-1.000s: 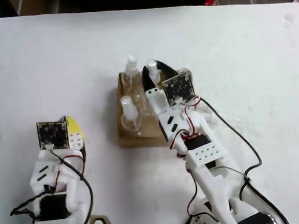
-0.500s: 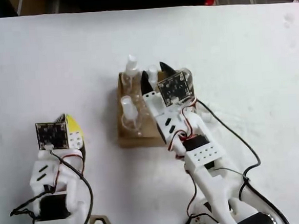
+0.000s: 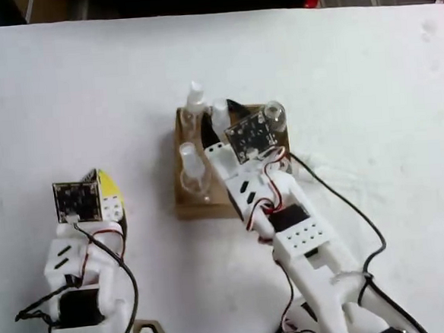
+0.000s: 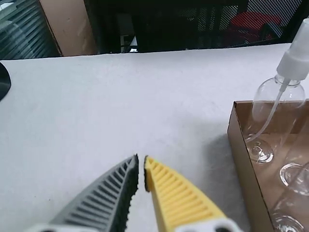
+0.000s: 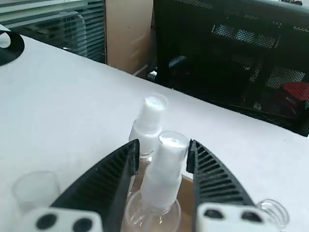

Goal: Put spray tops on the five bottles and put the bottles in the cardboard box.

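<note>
Over box [image 3: 191, 208], jaws astride spray top [image 5: 166, 154].

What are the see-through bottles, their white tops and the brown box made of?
The bottles look like clear, glossy plastic, perhaps glass: you see straight through them. The spray tops look like white, matte plastic. The box looks like brown cardboard, dull and papery.

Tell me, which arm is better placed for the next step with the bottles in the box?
Right. Its black tool straddles the white plastic spray top of a clear bottle inside the brown cardboard box. The left grey-and-yellow tool sits shut, apart from the box.
</note>
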Robot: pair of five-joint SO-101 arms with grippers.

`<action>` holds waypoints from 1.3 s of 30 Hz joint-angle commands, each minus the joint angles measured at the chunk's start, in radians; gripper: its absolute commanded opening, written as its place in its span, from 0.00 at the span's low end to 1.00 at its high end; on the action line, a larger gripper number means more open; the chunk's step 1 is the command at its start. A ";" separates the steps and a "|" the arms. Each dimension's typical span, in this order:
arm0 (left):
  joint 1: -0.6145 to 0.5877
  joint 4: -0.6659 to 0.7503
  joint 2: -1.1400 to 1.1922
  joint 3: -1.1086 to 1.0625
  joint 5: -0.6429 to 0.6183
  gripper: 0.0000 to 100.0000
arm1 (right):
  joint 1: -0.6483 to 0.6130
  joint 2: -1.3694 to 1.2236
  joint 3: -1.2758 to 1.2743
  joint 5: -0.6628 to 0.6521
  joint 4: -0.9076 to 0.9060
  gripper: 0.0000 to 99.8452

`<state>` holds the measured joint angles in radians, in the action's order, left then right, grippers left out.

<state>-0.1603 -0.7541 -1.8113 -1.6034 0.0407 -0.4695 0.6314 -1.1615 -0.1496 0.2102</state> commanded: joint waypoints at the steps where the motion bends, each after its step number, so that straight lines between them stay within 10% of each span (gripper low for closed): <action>1: 0.005 0.026 -0.010 0.006 0.014 0.02 | -0.002 0.082 0.008 0.002 -0.062 0.14; 39: 0.004 0.026 -0.010 0.006 0.014 0.02 | 0.068 -0.001 0.249 0.009 -0.259 0.02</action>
<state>-0.1603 -0.7541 -1.8113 -1.6034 0.0407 -0.4051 0.5608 -0.9037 -0.1481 -0.0445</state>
